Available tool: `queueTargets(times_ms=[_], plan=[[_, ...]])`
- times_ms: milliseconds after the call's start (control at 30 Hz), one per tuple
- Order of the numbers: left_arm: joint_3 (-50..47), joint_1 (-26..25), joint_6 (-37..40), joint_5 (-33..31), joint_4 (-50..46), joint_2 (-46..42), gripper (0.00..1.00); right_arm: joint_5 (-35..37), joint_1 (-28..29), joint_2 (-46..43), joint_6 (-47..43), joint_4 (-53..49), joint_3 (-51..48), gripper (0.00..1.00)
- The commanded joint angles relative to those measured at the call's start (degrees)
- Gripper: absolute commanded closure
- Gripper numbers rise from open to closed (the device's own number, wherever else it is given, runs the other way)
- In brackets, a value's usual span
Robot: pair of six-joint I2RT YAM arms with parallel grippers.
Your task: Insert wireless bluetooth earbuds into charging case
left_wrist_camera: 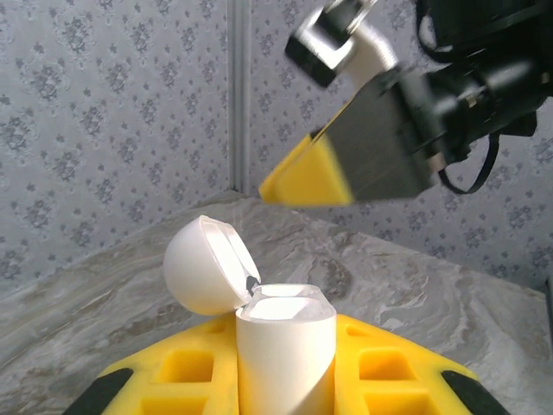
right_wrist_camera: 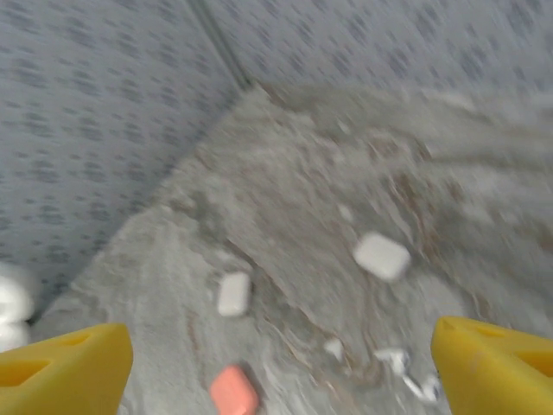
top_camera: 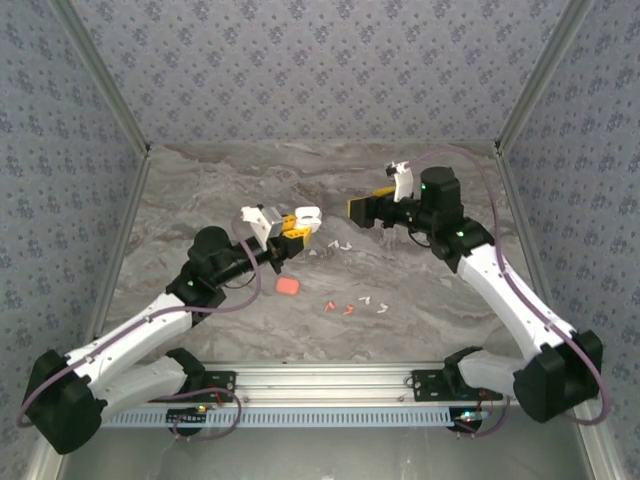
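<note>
Your left hand (top_camera: pixel 292 224) clamps the white charging case (left_wrist_camera: pixel 285 346), lid flipped open. Your right hand (top_camera: pixel 382 190) hangs raised, fingers spread wide. The earbuds (top_camera: pixel 383 305) lie scattered on the counter (top_camera: pixel 200 200) between both arms.

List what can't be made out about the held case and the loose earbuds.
- Inside of the white case: in the left wrist view, its own rim hides the sockets and any earbud inside.
- The loose earbuds: too small in the top view, motion-blurred in the right wrist view; orientation unreadable.
- The lower end of the case: cut off by the left wrist view's bottom edge.
</note>
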Motion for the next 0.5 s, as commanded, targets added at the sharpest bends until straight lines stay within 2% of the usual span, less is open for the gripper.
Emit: queueTargets(times_ms=[0,267,467], plan=[[0.15,-0.26,2.05,-2.30,-1.75,-2.62,1.00,8.09,0.57,5.80,4.19,-10.75,1.94,0.12],[-0.09,-0.30,2.31,-3.00,-2.59,-3.76,1.00,20.77,5.22,21.22,4.15,-13.93,6.34,0.15],[-0.04,-0.27,2.13,-2.76,-3.68,-4.35,1.00,24.90,5.89,31.86,2.55,-15.23,13.20,0.23]])
